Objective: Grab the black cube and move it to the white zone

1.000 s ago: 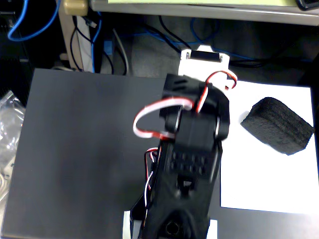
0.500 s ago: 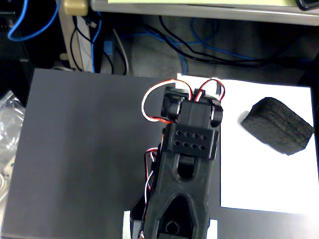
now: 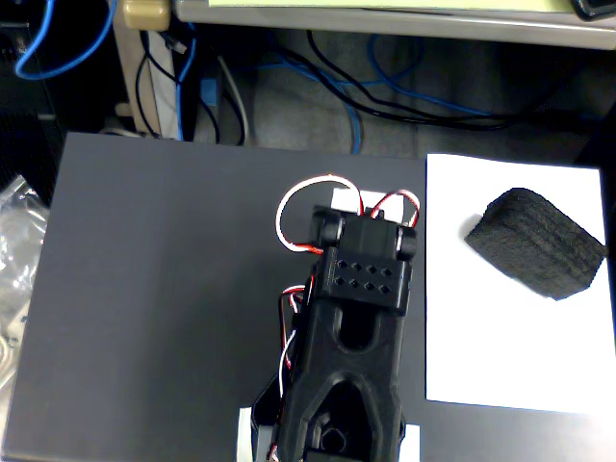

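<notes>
The black cube (image 3: 537,243), a rough black foam block with layered grooves, lies on the white zone (image 3: 500,356), a white paper sheet at the right of the fixed view. It sits in the sheet's upper right part, near the sheet's right edge. The glossy black arm (image 3: 358,327) reaches up from the bottom centre over the dark grey mat, and its far end (image 3: 366,226) stops left of the sheet. It is apart from the block. The gripper's jaws are hidden under the arm's body, so I cannot tell how they stand. Nothing touches the block.
The dark grey mat (image 3: 173,289) covers the table left of the sheet. A crumpled clear plastic bag (image 3: 17,250) lies at the mat's left edge. Blue and black cables (image 3: 385,87) run across the floor beyond the far edge. Red and white wires (image 3: 298,207) loop at the arm's far end.
</notes>
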